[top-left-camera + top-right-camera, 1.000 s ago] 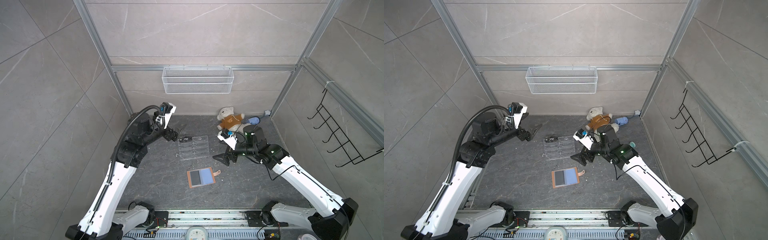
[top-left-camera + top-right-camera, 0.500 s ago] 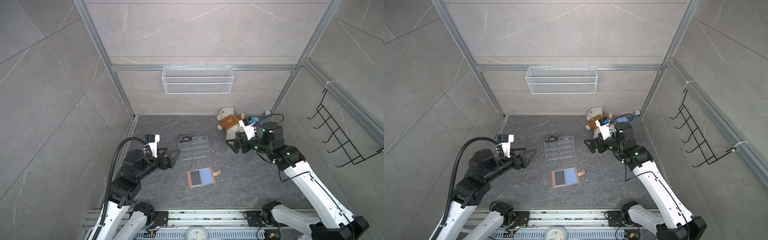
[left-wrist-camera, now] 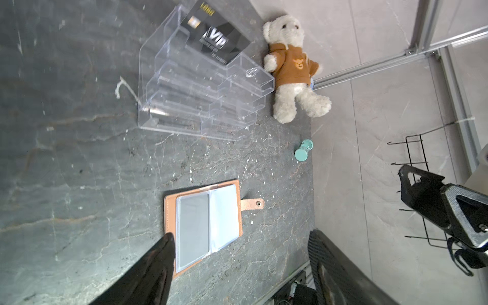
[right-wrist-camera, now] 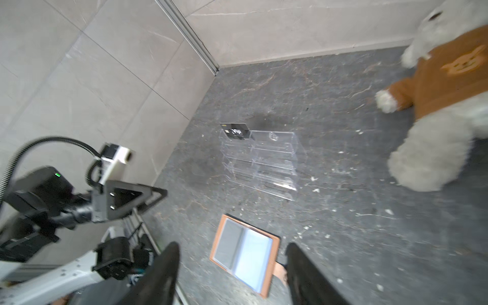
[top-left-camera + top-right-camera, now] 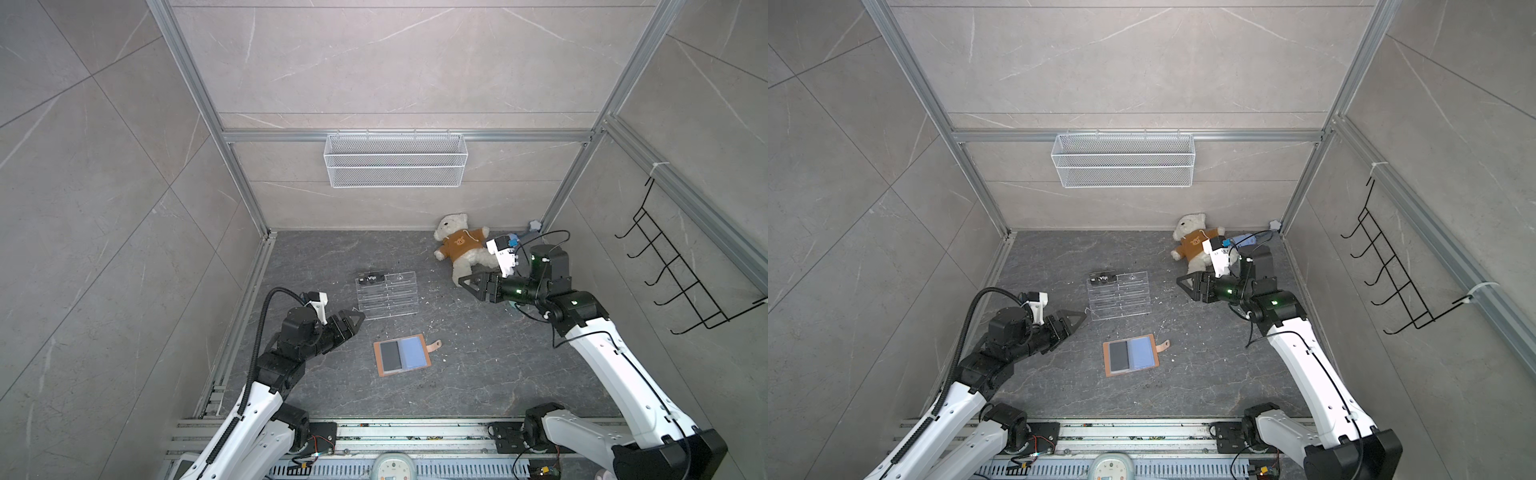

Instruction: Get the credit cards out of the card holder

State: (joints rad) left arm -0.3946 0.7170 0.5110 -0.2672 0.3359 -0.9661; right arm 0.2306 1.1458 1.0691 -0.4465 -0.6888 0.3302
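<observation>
The tan card holder [image 5: 419, 337] [image 5: 1151, 337] lies open on the dark floor, pale blue sleeves up, strap tab to its right. A dark grey credit card [image 5: 390, 352] [image 5: 1119, 353] shows in its left sleeve. Another black credit card [image 5: 371, 277] [image 3: 214, 39] [image 4: 235, 131] with "Vip" lettering stands in the top tier of the clear rack. My left gripper [image 5: 355, 322] [image 5: 1077, 318] [image 3: 241, 236] hovers open, left of the holder [image 3: 236, 190]. My right gripper [image 5: 467, 282] [image 5: 1183, 282] [image 4: 232, 247] is open and empty, up near the bear, well away from the holder [image 4: 216, 237].
A clear acrylic tiered rack [image 5: 386, 297] [image 5: 1119, 297] stands behind the holder. A teddy bear [image 5: 461, 245] [image 5: 1196, 245] lies at the back right, with a small teal object [image 3: 303, 150] nearby. A wire basket [image 5: 395, 166] hangs on the back wall, a black hook rack [image 5: 673, 274] on the right wall.
My left arm has dropped from high at the back left to low at the front left. My right gripper has pulled back from the middle toward the bear, and its jaws have narrowed.
</observation>
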